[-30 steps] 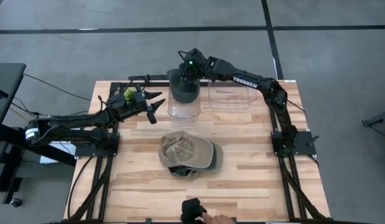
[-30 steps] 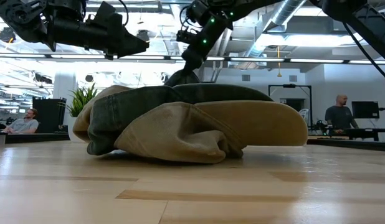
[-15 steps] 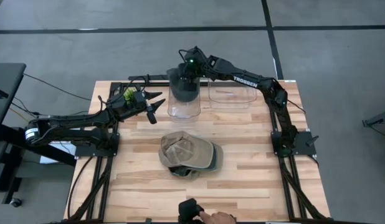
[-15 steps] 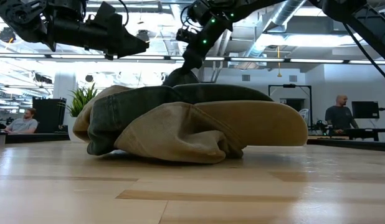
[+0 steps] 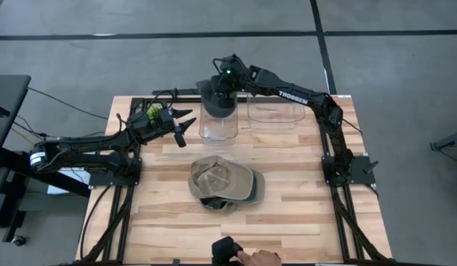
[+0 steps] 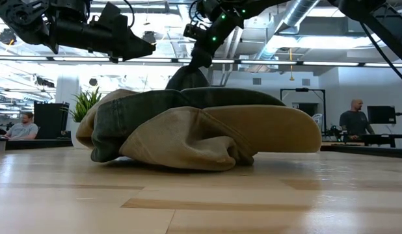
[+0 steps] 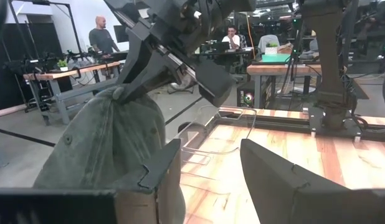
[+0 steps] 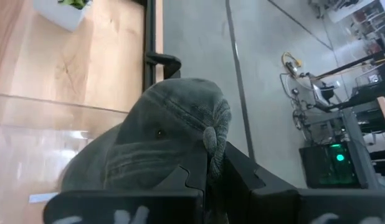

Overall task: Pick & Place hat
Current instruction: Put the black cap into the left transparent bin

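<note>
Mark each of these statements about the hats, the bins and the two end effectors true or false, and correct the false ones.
1. The right end effector grips a dark grey fabric hat over the clear plastic bin. True.
2. The left end effector holds the tan cap. False: it is open, apart from the cap.
3. The tan cap lies on the wooden table. True.
4. The second clear bin holds a hat. False: nothing shows inside.
</note>
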